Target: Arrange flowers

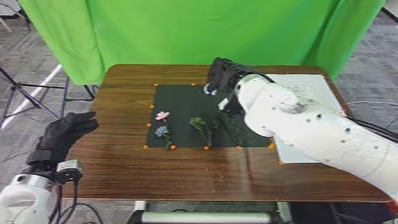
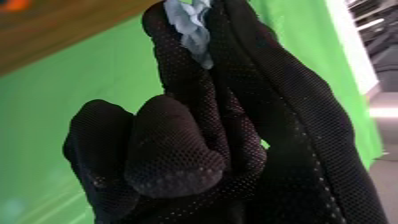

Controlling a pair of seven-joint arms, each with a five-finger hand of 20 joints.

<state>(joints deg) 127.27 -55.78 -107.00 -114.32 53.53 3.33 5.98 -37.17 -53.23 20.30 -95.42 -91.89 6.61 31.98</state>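
Brown wooden table [image 1: 111, 172]; on it dark mat [image 1: 182, 107], white sheet [image 1: 313, 86], small orange dots [image 1: 173, 147].

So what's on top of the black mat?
On the black mat are a pink flower, a blue flower, a green sprig and dark greenery. The right arm hides part of its right side, so I can't tell what lies there.

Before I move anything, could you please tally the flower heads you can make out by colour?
Pink: 1, the pink flower on the dark mat
Blue: 2, the blue flower there and the pale blue flower in the right hand
Green: 1, the green head
Total: 4, excluding the unclear dark greenery
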